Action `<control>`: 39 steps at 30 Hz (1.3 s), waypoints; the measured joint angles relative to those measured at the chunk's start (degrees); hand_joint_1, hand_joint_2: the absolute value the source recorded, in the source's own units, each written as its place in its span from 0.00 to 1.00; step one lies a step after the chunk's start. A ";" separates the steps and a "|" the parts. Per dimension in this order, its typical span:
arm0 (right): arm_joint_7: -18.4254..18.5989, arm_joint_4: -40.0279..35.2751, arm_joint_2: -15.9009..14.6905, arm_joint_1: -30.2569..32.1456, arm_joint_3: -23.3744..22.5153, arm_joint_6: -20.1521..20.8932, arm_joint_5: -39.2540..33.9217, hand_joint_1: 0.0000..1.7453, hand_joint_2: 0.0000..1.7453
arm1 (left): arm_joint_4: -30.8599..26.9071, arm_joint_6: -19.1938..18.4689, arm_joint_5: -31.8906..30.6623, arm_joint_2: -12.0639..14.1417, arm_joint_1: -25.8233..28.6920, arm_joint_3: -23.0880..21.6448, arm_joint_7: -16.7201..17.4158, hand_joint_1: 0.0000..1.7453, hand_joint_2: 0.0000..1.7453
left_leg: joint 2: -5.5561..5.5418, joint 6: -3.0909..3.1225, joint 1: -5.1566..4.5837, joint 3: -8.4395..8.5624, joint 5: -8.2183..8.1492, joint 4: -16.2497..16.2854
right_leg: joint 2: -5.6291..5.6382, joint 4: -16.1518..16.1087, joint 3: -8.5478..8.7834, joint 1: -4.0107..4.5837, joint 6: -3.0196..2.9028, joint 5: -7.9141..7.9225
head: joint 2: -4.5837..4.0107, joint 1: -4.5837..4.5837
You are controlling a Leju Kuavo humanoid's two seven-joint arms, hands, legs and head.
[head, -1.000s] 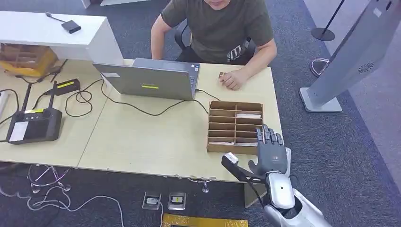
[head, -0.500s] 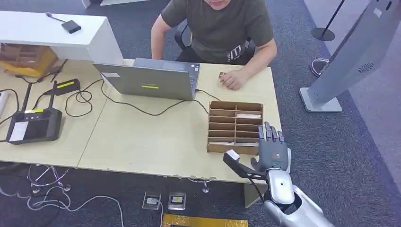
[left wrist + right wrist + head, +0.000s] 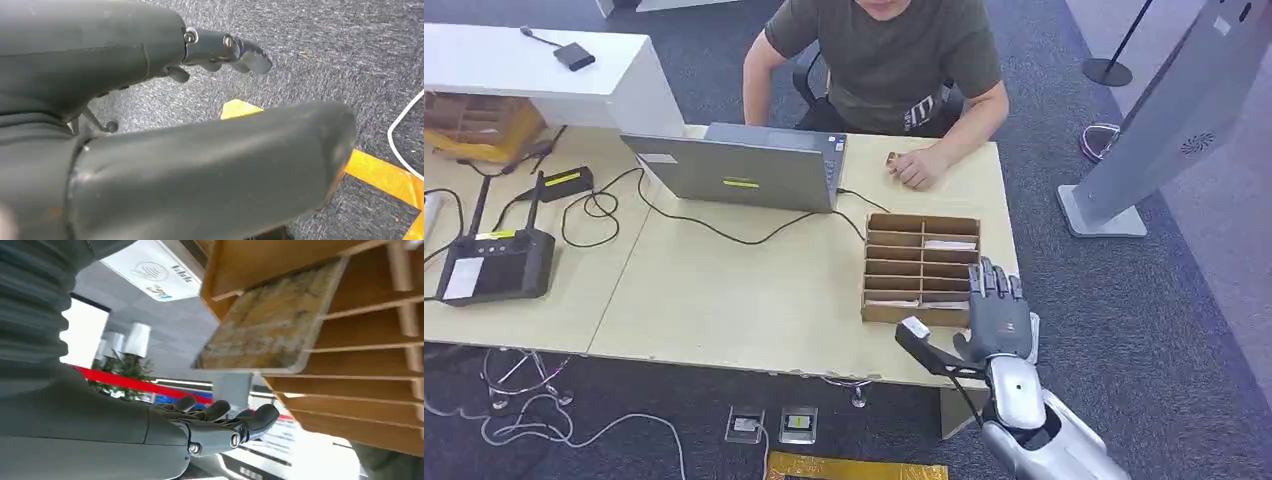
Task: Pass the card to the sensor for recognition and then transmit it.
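A wooden divided box (image 3: 904,314) stands near the table's front right corner, with white cards (image 3: 949,244) lying in some compartments. My right hand (image 3: 997,320) is about level at the box's near right corner, fingers spread, thumb out to the side, holding nothing. In the right wrist view the right hand's fingers (image 3: 220,415) stretch out beside the box's dividers (image 3: 360,355). A black device (image 3: 496,265) with a white panel sits at the table's left. My left hand (image 3: 200,150) hangs over carpet, nothing between thumb and fingers (image 3: 240,50).
A person sits behind the table, one hand (image 3: 914,167) resting near the box's far side. A grey laptop (image 3: 744,170) and cables lie mid-table. A grey kiosk (image 3: 1164,110) stands on the floor to the right. Bare tabletop (image 3: 744,290) lies left of the box.
My right hand has edged slightly forward toward the box's near right corner. The person and the things on the table have stayed put.
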 joint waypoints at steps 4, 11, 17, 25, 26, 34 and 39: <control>-0.48 -0.41 0.76 -1.04 0.24 1.60 0.04 0.00 1.00 | 0.00 -0.46 0.00 0.07 -0.05 0.00 0.02 0.00 0.00 | -0.01 0.00 0.00 0.01 0.00 0.00 | -0.02 0.00 0.01 0.00 0.00 0.00 | 0.00 -0.02; -0.48 -2.01 1.24 -1.77 1.25 2.28 0.00 0.00 1.00 | 0.00 -0.66 -0.17 0.18 -0.04 0.00 0.24 0.00 0.00 | -0.01 0.00 0.00 0.00 0.01 0.00 | 0.00 0.00 0.01 0.00 0.00 0.00 | 0.00 -0.02; -0.59 -3.08 1.53 -2.38 2.21 2.58 0.02 0.00 1.00 | 0.00 -0.79 -0.15 0.20 -0.04 0.00 0.39 0.00 0.00 | -0.01 0.00 0.00 0.01 0.01 0.00 | -0.01 0.00 0.01 0.00 0.00 0.00 | 0.00 -0.04; -0.59 -3.10 1.53 -2.63 2.91 2.65 0.00 0.00 1.00 | 0.00 -0.79 -0.15 0.22 -0.04 0.00 0.50 0.00 0.00 | -0.01 0.00 0.00 0.01 0.01 0.00 | 0.00 0.00 0.02 0.00 0.00 0.00 | 0.00 0.00; -0.59 -3.10 1.53 -2.63 2.97 2.65 0.02 0.00 1.00 | 0.00 -0.79 -0.15 0.22 -0.04 0.00 0.50 0.00 0.00 | -0.01 0.00 0.00 0.01 0.01 0.00 | 0.00 0.00 0.01 0.00 0.00 0.00 | 0.00 -0.02; -0.72 -3.10 1.53 -2.76 3.10 2.84 -0.24 0.00 1.00 | 0.00 -0.77 0.15 0.22 -0.04 0.00 0.61 0.00 0.00 | -0.01 0.00 0.00 0.00 0.01 0.00 | 0.00 0.00 0.01 0.00 0.00 0.00 | 0.00 -0.02; -0.90 -3.06 1.53 -3.06 3.10 2.87 -0.42 0.00 1.00 | 0.00 -0.77 0.28 0.22 -0.04 0.02 0.66 0.00 0.00 | -0.01 0.00 0.00 0.01 0.01 0.00 | 0.00 0.00 0.01 0.00 0.00 0.00 | 0.00 -0.02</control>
